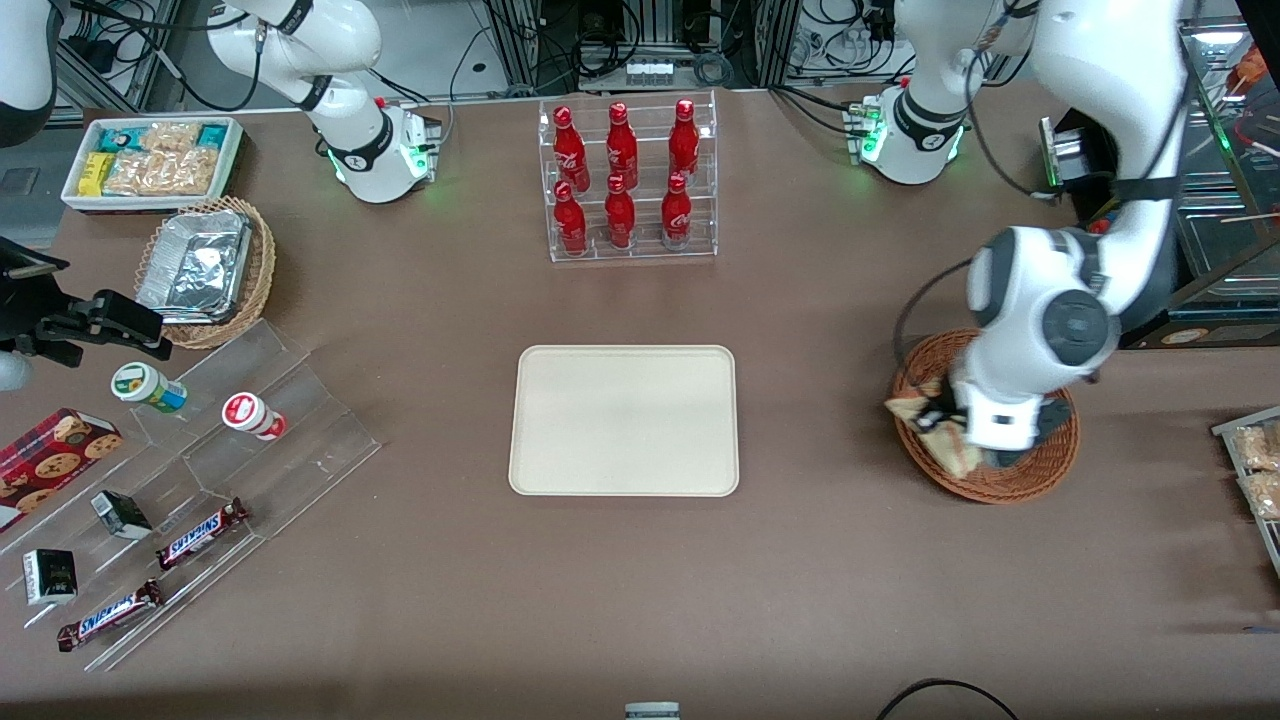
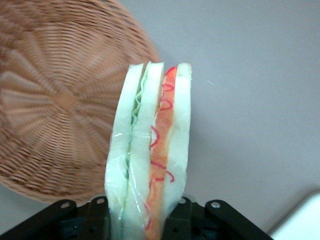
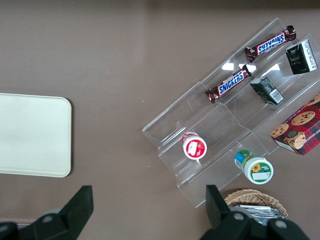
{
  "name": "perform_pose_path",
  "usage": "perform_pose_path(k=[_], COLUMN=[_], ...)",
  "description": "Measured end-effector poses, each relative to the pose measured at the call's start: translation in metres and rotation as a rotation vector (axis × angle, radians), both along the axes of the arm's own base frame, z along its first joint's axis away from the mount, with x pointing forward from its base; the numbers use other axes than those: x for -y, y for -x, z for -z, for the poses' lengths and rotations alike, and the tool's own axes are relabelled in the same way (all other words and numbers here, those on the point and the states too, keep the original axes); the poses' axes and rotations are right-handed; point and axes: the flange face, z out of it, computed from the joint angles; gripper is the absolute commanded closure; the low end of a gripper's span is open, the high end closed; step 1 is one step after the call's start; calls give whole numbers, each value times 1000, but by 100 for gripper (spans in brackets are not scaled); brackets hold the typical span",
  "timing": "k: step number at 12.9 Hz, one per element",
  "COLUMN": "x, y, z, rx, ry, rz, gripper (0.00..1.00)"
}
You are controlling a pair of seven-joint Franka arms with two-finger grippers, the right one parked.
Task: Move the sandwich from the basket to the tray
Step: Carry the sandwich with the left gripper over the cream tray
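- The pincer of the left arm is seen above the basket, at the working arm's end of the desk.
- The pincer is closed on the sandwich: in the wrist view the dark fingers are pressed against both bread faces at the wedge's base.
- The sandwich is held on edge, lifted clear of the wicker, with its cut side shown: a green layer and a red layer between pale bread slices, wrapped in clear film.
- In the wrist view the basket's woven bottom is seen bare beneath the sandwich.
- In the front view the wrapped wedge is seen held over the basket, beside the arm's wrist.
- The tray lies flat at the desk's middle, well apart from the basket, with nothing on it.
- A clear rack of red bottles stands farther from the front camera than the tray.
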Motion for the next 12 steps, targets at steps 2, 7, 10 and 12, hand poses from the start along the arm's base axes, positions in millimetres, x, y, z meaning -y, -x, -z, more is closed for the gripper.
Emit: perform_pose_path(k=[2,7,10,12], x=[55,185,242,262], y=[3,17,28,29], z=[-1,32,46,55], rx=[16,16,-2,-10], ry=[3,7,70,98], rz=[86,285,348,375], gripper=[68,73,70,70])
